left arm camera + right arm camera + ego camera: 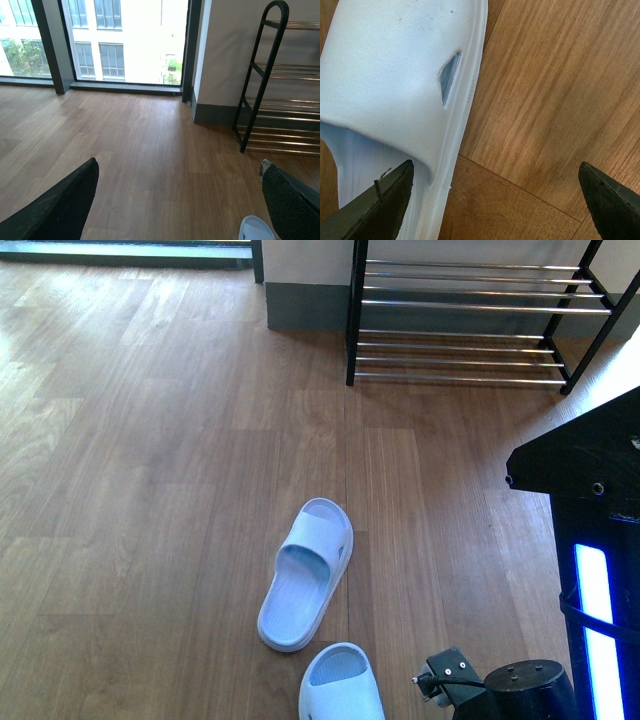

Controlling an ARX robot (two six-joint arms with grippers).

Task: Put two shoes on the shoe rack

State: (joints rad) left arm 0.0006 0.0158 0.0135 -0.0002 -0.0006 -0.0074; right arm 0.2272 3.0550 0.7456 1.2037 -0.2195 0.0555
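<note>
Right wrist view looks straight down at the wooden floor, with the right claw spread wide and gripping nothing. One of its dark fingers sits over the edge of a pale blue slide, where the strap opens onto the ribbed footbed. Whether it touches the shoe cannot be told, nor which of the two slides this is. The other finger hangs over bare boards, well clear of the shoe.

The left wrist camera is raised and tilted to look across the room. The left claw is likewise spread wide and empty, with only floor showing between its fingers. A pale blue shoe tip shows just beside one finger.

From the front, the farther slide lies sole down on the brown planks, its toe pointing away and a little to the right. The nearer slide lies just beside its heel and is cut off by the picture's edge. A black joint of the right arm shows close to the nearer slide, below a black housing with a blue light strip.

The shoe rack stands well apart from both slides, against a pale wall with grey skirting. Tall dark-framed windows run along the far side of the room.
</note>
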